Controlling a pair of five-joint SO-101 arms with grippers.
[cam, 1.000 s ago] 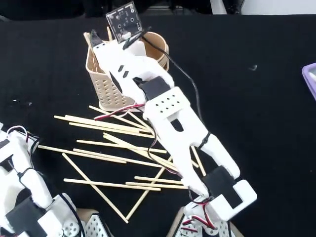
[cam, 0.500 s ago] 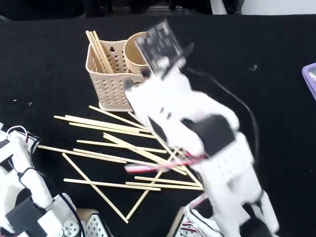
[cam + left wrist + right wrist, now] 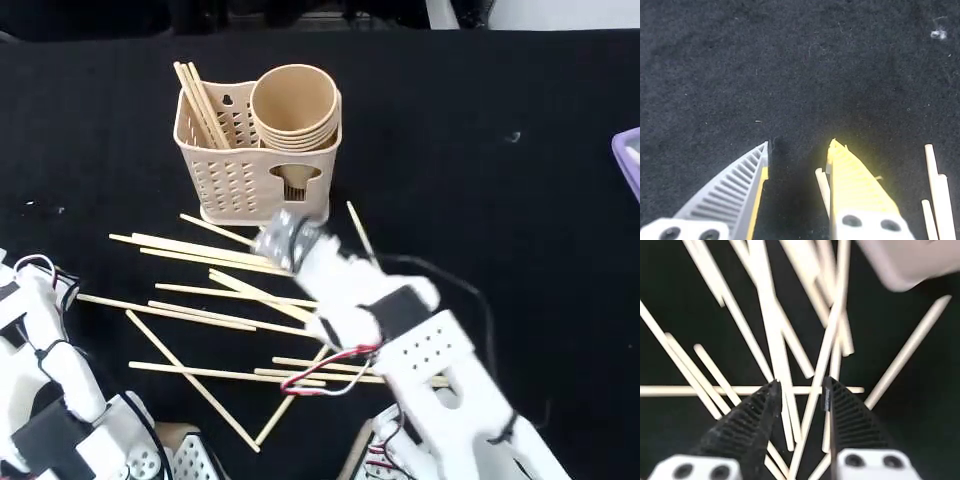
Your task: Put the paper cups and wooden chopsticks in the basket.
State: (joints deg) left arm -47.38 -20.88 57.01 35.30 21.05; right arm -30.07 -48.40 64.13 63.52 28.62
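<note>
Paper cups [image 3: 293, 100] and some chopsticks [image 3: 195, 95] are in the basket [image 3: 225, 180] — many loose chopsticks [image 3: 220, 250] lie on the table [image 3: 500, 250]; right claw [image 3: 800, 385] and left claw [image 3: 797, 145] gape empty.

Paper cups [image 3: 294, 107] in basket [image 3: 240, 180]; chopsticks [image 3: 225, 315] before it.

A black, faintly flecked cloth [image 3: 520, 220] covers the whole table, edge to edge. A strip of pale wall [image 3: 570, 12] shows beyond its far right corner. The corner of a purple-rimmed object [image 3: 628, 155] juts in at the right edge, with a small pale speck [image 3: 512, 137] lying nearby.
</note>
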